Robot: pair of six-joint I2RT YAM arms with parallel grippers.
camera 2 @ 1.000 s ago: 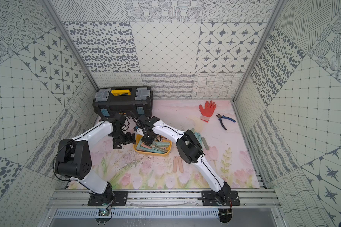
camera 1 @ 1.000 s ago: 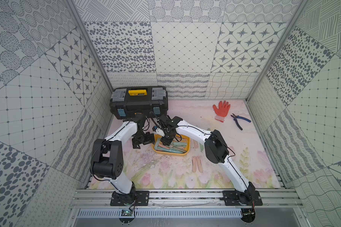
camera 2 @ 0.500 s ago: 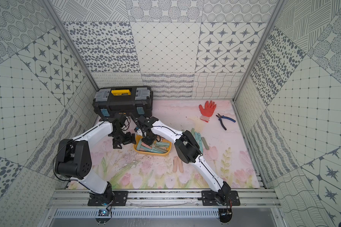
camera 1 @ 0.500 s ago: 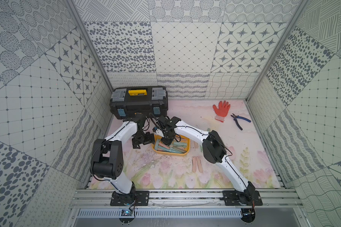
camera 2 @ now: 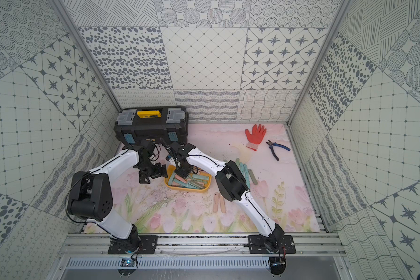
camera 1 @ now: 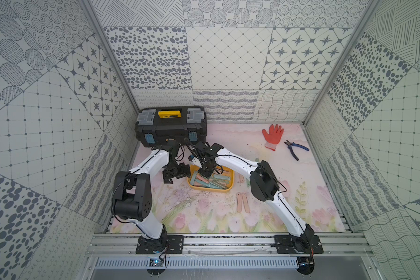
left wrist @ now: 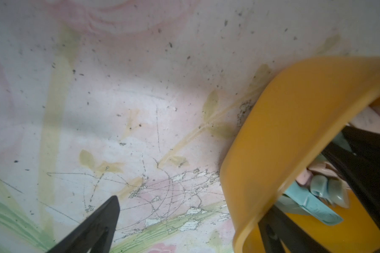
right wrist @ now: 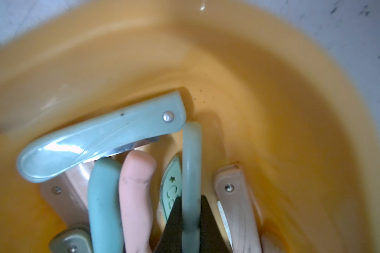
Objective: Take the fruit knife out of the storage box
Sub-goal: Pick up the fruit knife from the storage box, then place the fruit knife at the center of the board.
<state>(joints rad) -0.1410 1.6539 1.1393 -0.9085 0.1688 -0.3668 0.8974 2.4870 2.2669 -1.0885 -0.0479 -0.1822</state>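
Right wrist view: right arm (camera 1: pixel 230 157) down in storage box (right wrist: pixel 272 87), jaws tight on green fruit knife (right wrist: pixel 191 175); left jaws apart.

The teal fruit knife (right wrist: pixel 191 162) runs off-frame, its blade apparently hidden.

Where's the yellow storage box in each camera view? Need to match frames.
Top view: storage box mid-floor, in front of the black toolbox.
Top view: storage box in the same spot, left of centre.
Left wrist: its outer wall and rim, close up, beside bare mat.
Right wrist: its inside fills the picture, behind the right gripper shut on a green knife.
Shared landmark: the pastel knives piled inside, in all four.
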